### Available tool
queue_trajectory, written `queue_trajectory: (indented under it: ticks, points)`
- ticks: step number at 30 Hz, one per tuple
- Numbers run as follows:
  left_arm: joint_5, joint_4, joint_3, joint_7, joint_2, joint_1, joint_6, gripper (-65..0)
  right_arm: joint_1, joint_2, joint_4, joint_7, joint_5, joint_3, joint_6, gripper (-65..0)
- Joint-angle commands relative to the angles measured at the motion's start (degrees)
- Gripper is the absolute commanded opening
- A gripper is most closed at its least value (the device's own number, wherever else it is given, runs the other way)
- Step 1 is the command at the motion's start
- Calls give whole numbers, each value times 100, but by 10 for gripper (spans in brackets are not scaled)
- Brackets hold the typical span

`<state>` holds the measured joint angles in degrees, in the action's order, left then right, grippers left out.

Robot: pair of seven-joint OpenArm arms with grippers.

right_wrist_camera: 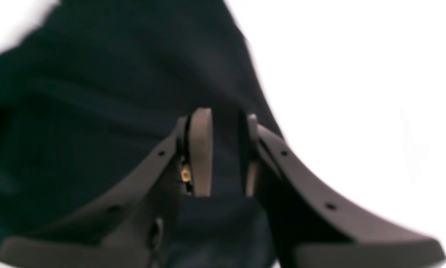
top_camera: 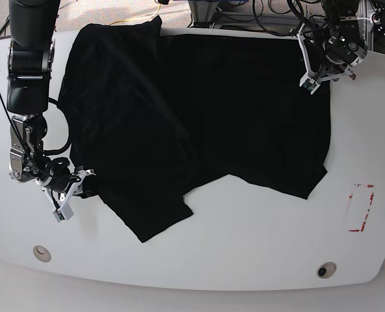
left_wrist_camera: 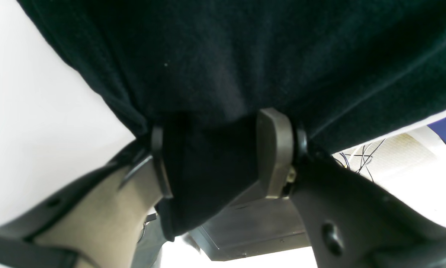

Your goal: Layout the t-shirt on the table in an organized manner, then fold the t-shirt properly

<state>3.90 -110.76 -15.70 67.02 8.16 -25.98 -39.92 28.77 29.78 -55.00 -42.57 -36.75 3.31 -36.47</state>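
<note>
The black t-shirt (top_camera: 199,110) lies spread over the far half of the white table (top_camera: 244,247), with folds and a ragged near edge. My left gripper (left_wrist_camera: 215,156) is part open above the t-shirt (left_wrist_camera: 226,67); in the base view it (top_camera: 319,65) is at the shirt's far right edge. My right gripper (right_wrist_camera: 225,149) is moving above the t-shirt (right_wrist_camera: 96,93); in the base view it (top_camera: 87,183) is at the shirt's near left edge. The neck label is hidden.
A red tape rectangle (top_camera: 361,208) is on the table at the near right. Two round holes (top_camera: 41,253) (top_camera: 326,269) sit near the front edge. Cables (top_camera: 270,16) and equipment lie beyond the far edge.
</note>
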Motion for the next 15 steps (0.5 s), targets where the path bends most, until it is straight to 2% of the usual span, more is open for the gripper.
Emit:
queue_trajectory:
  ticks: [1,10,15]
  points:
    - [-254,3,-16,282,32,-70,-8,-364,125,95,-262,-3,-118,-19,-15,-526]
    - [-254,3,-8,282,32,-62,-8,-364,-25,-389,124,-3,-92,7,-15,-526]
    - [-254,3,-8,282,23,-62,-8,-364,-34,-723,423,270,559,-1,-50,-526]
